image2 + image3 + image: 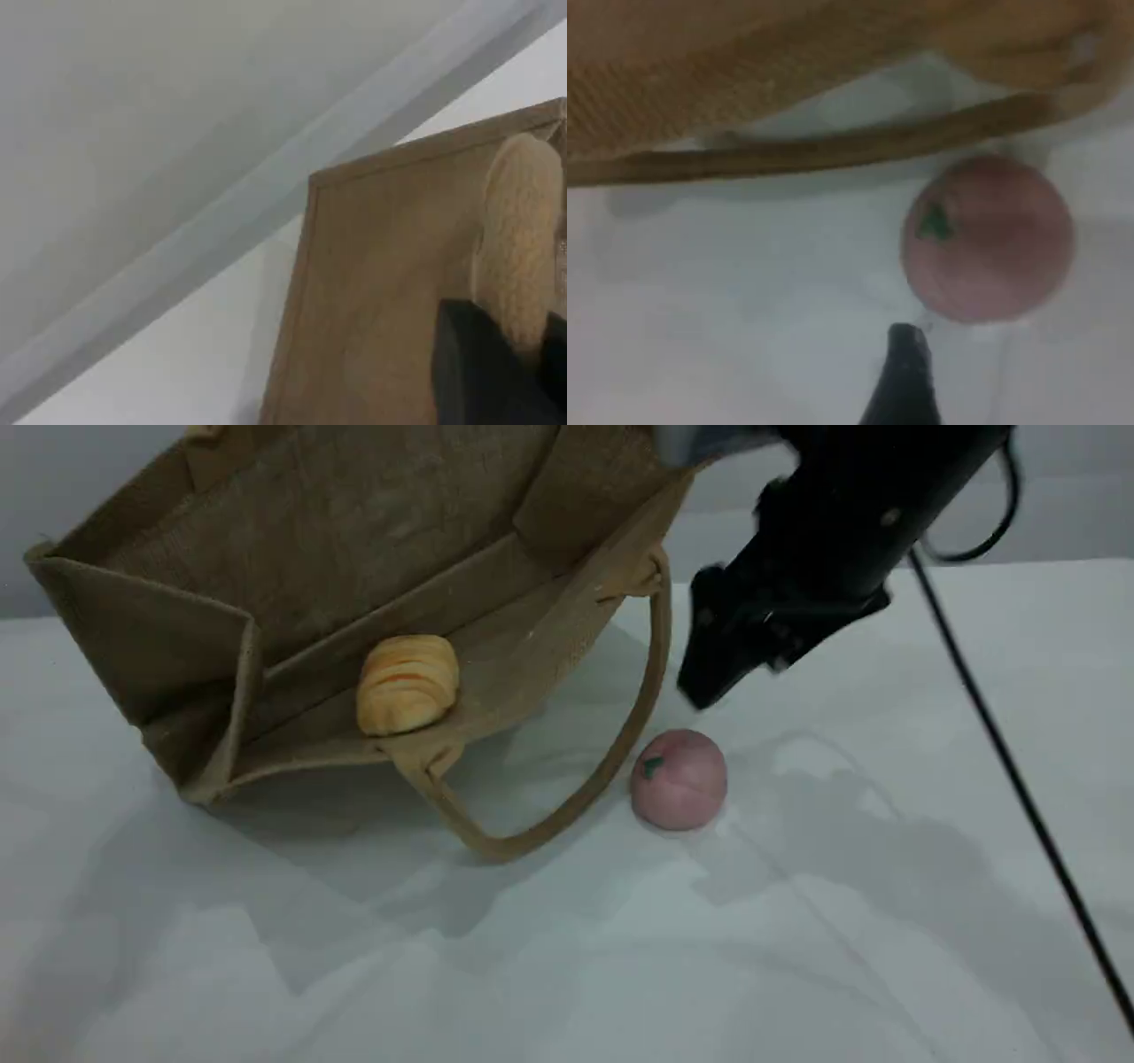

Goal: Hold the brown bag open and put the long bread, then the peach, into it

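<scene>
- The brown bag (292,576) is tipped over with its mouth gaping toward the camera, and the long bread (407,684) sits inside on the lower wall, right by the rim.
- Left end effector (496,372) is clamped shut on the bag's upper handle (518,239), holding that side up.
- The lower handle (611,762) droops out in a loop onto the white surface (797,957).
- The peach (679,779) is outside the bag, just beside that loop, green stem facing the bag.
- Right end effector (709,682) hangs just above the peach with jaws spread wide, nothing in them. In its wrist view the peach sits just past the fingertip (904,381).
</scene>
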You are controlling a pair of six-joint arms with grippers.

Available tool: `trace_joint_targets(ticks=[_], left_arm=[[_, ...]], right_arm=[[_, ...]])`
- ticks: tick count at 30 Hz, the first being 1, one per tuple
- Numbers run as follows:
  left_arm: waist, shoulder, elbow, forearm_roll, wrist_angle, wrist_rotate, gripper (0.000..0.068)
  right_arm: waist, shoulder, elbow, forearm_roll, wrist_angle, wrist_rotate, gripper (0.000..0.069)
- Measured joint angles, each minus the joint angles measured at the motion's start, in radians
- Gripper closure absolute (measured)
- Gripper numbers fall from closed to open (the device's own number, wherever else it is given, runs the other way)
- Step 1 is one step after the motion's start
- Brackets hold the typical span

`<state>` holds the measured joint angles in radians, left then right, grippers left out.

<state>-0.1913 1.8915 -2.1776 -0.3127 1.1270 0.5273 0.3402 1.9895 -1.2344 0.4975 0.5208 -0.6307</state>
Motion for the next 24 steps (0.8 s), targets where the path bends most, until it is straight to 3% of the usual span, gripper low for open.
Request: trace_joint_targets(ticks=[24], left_arm=[[0.0,0.001,0.0,0.001,0.013,-0.013,0.0589]], right_arm=[[0.03,0.179,0.0,0.167,-0.197,-0.028,0.0162]])
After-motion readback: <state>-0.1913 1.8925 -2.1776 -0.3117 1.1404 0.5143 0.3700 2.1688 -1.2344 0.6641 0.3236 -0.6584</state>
